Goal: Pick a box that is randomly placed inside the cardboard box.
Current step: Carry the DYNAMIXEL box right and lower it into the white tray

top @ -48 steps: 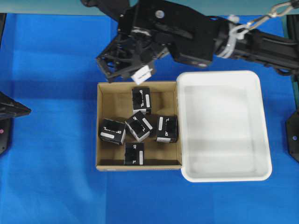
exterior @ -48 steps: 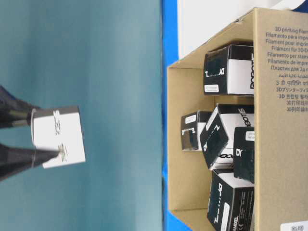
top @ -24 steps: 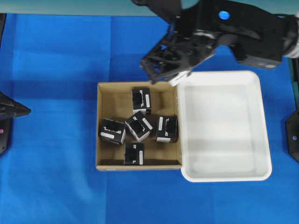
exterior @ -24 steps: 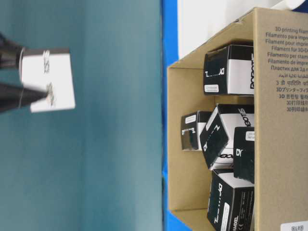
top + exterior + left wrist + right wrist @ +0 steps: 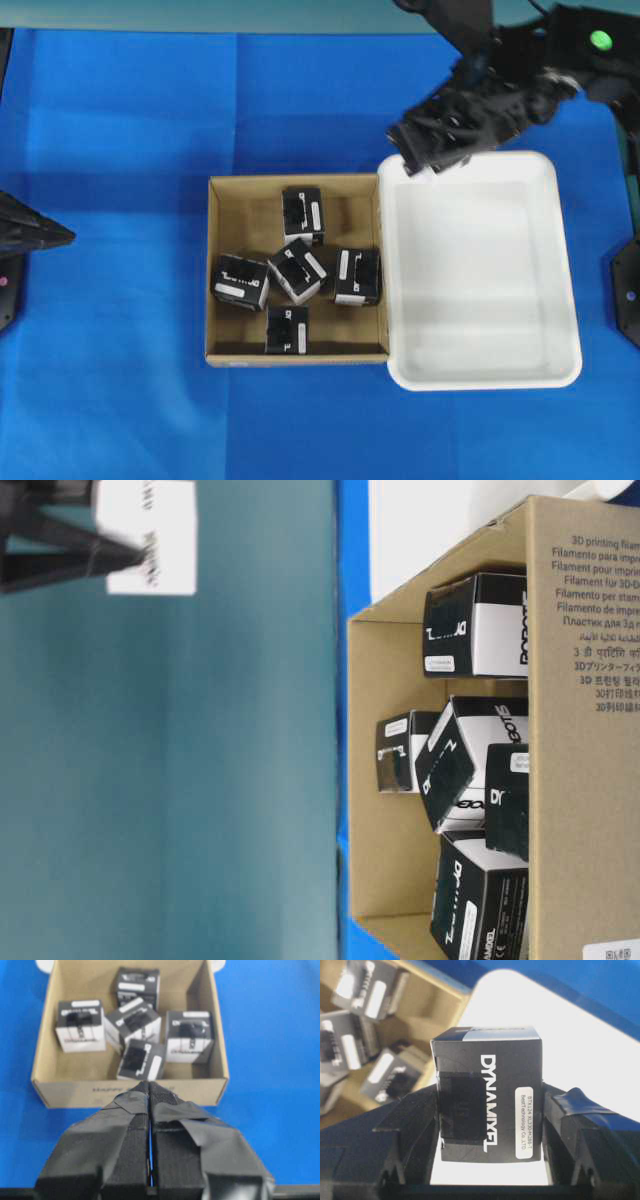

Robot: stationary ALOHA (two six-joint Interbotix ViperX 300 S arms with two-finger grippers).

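Position of the carried carton over the white tray's corner is what the coming move turns on. The right gripper [image 5: 487,1160], a black arm end with tape-wrapped fingers [image 5: 580,1130], is clamped on the small black cube-like box [image 5: 487,1095]; the white word on its face reads DYNAMIXEL and a white label sits beside the word. The fingers press its two opposite sides, and the box stands upright between them, its upper part rising clear of the fingers.

In the overhead view the right gripper [image 5: 440,135] hangs over the far left corner of the large white plastic tray [image 5: 560,300], so the box is already outside the shallow brown cardboard box [image 5: 215,270] and to the right of it. The wrist view agrees: white tray behind the box, the cardboard wall off to the left. The table-level view shows the carton [image 5: 148,535] held high, well above the cardboard rim.

I judge that the pick is done and that what remains is a short carry toward the tray's middle and then a lowering. Five similar black cartons [image 5: 296,268] lie inside the cardboard box.

The left gripper [image 5: 150,1105] has its fingers pressed together on nothing. It points at the cardboard box [image 5: 50,1095] from the left side of the blue bench [image 5: 110,150], well apart from the tray, so the right arm is much the nearer one.
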